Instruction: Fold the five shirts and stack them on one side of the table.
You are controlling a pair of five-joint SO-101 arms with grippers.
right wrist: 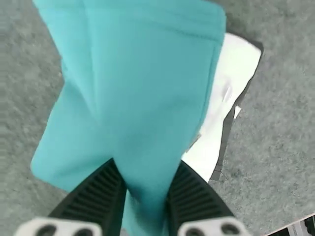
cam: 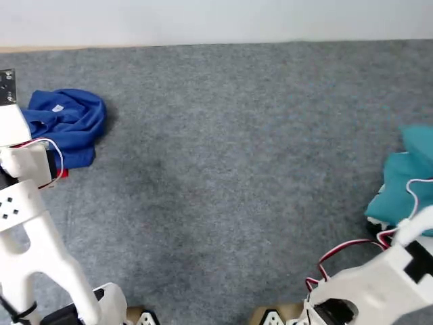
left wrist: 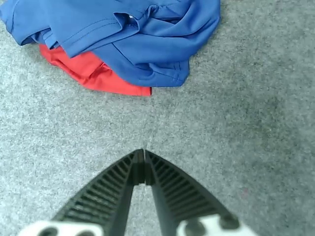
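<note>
A crumpled blue shirt point(cam: 67, 122) lies at the table's left side on top of a red shirt point(left wrist: 93, 73), whose edge peeks out beneath the blue shirt point(left wrist: 138, 34). My left gripper point(left wrist: 144, 155) hovers over bare carpet just short of that pile, shut and holding nothing. At the right edge lies a teal shirt point(cam: 409, 179). My right gripper point(right wrist: 142, 182) is shut on a fold of the teal shirt point(right wrist: 138, 88). Under the teal one lie a white shirt point(right wrist: 226, 98) and a dark garment's edge point(right wrist: 225, 147).
The grey carpeted table point(cam: 230, 169) stretches wide between the two piles. The left arm point(cam: 27, 203) stands by the blue pile and the right arm point(cam: 379, 284) by the teal one. A pale wall point(cam: 216, 20) runs along the far edge.
</note>
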